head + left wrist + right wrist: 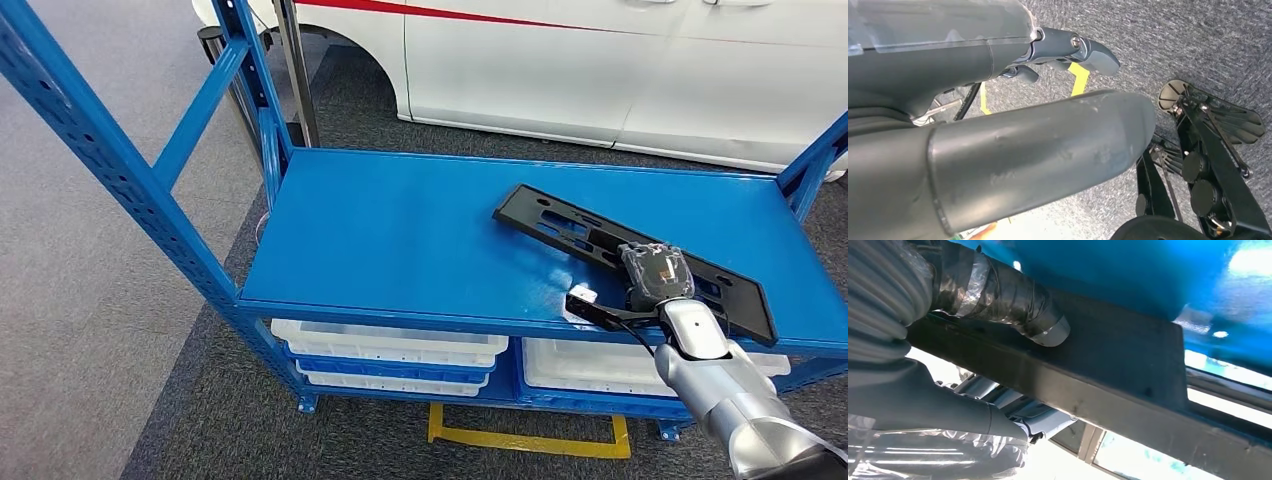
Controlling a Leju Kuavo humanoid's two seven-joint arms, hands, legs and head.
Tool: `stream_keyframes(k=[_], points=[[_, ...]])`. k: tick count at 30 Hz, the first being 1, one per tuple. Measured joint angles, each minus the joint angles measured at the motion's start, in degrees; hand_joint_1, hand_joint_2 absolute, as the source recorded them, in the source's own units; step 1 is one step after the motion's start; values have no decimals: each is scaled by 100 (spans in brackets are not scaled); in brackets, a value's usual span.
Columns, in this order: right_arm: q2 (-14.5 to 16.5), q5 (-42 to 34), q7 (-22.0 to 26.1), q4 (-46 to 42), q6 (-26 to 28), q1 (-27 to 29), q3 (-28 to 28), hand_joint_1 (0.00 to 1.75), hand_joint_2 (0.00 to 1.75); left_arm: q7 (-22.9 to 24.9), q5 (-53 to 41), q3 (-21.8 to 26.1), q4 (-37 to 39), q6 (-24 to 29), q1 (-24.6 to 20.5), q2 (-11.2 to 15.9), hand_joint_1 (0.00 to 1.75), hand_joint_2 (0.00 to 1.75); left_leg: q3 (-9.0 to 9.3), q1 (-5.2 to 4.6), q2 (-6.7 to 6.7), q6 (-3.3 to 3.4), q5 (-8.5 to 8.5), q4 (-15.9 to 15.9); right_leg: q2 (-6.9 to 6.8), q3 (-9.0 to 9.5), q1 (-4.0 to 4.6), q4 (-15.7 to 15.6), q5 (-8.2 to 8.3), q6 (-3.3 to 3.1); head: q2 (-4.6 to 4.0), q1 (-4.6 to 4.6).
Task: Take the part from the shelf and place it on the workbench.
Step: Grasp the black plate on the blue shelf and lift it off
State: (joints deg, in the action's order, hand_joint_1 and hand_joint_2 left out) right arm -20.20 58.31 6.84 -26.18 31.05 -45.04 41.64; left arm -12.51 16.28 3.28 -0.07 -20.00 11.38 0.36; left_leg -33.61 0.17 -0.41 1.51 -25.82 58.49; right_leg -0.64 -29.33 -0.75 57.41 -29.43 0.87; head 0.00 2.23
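A long flat black part (560, 225) with slots lies slantwise on the right half of the blue shelf board (400, 230), its near end by the front edge. My right hand (655, 272) is on the part's middle. In the right wrist view the taped thumb (1013, 300) presses on the part's upper face (1108, 355) while the fingers (948, 410) curl under its edge, so the hand grips it. My left hand (1038, 145) hangs over the grey carpet, holding nothing, its fingers apart.
Blue slanted uprights (100, 150) frame the shelf on the left and far right. White bins (390, 345) sit on the level below. A white car (600, 60) stands behind the shelf. Yellow tape (530, 440) marks the floor in front.
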Motion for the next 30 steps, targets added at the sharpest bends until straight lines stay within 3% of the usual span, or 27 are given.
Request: stream_keyframes(k=[9,13,30], points=[[-2,-5,33,0,4,3,-15,175,175,-17,-1,-6,0,-12,8,8,0,0,4,0,0,0,0,0,0,-1,0,0,0,0,0,-1],[-4,-13,99,0,21,10,-35,175,175,-39,-1,-33,0,-36,23,27,0,175,5,0,0,0,0,0,0,0,0,0,0,0,0,0],[-19,-109,440,-137,104,109,-103,175,175,-50,1,-128,0,-65,32,62,0,175,5,0,4,0,0,0,4,4,1,0,0,0,0,0]])
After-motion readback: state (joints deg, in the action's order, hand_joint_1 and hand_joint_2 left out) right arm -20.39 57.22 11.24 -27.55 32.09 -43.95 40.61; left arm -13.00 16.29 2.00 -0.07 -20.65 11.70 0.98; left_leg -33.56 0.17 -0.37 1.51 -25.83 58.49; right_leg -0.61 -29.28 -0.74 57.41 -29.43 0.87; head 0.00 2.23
